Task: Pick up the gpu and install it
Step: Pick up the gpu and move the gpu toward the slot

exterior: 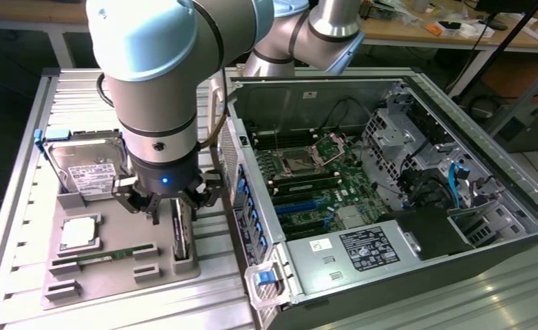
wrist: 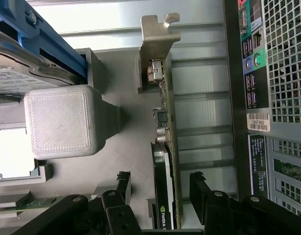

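**Asker:** From the exterior camera, where is your claw?

**Me:** My claw (exterior: 173, 208) hangs low over the grey tray (exterior: 122, 278) on the ribbed worktop (exterior: 16, 227), with its fingers spread wide. I hold nothing. The gpu (exterior: 183, 237) stands on edge in a tray slot directly beneath the claw.

**Asker:** What else sits in that tray?

**Me:** On the side of my claw away from the computer case (exterior: 329, 100), the hard drive (exterior: 85, 168) rests in its cradle. The processor (exterior: 78, 234) lies flat in a pocket there, and the RAM stick (exterior: 104, 256) lies in a narrow groove. On my claw's other side the case lies open. Inside it are the motherboard (exterior: 315, 185) and the power supply (exterior: 370, 249).

**Asker:** And the wrist camera?

**Me:** The gpu (wrist: 171, 147) runs straight out from my claw (wrist: 160, 178), upright on its edge in the tray (wrist: 121, 147). Its dark cooler lies between my fingers (wrist: 198, 188), and the silver bracket (wrist: 158, 49) is at the end farthest from the claw. One finger stands on each side of the card with a gap on both sides, so nothing touches it. A grey post (wrist: 60, 120) of the tray rises beyond one finger, and the hard drive's blue rail (wrist: 23, 29) is farther off on that side. Beyond the other finger is the case's rear port panel (wrist: 253, 54).
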Action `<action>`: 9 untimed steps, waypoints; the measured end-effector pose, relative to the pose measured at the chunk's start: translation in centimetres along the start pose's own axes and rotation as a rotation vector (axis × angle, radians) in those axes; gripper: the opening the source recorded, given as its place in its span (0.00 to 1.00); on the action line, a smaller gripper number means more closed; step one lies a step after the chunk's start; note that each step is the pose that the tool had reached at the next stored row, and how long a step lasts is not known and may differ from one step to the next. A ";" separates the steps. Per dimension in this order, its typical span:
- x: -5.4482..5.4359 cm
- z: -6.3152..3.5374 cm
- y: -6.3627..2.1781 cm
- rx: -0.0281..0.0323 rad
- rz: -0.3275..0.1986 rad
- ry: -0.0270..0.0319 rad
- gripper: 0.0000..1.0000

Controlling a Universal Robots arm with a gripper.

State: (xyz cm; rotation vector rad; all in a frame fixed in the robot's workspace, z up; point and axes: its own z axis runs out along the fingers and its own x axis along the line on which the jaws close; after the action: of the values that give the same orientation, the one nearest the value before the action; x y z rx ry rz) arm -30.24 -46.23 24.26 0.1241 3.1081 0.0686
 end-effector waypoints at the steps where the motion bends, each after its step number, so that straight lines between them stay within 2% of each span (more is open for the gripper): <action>1: 0.0 0.01 0.02 -0.0001 0.000 -0.0001 0.60; 9: -0.1 0.00 0.03 0.0000 0.000 0.0000 0.60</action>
State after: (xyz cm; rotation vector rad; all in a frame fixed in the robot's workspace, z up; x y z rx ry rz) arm -30.15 -46.21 24.26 0.1241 3.1081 0.0685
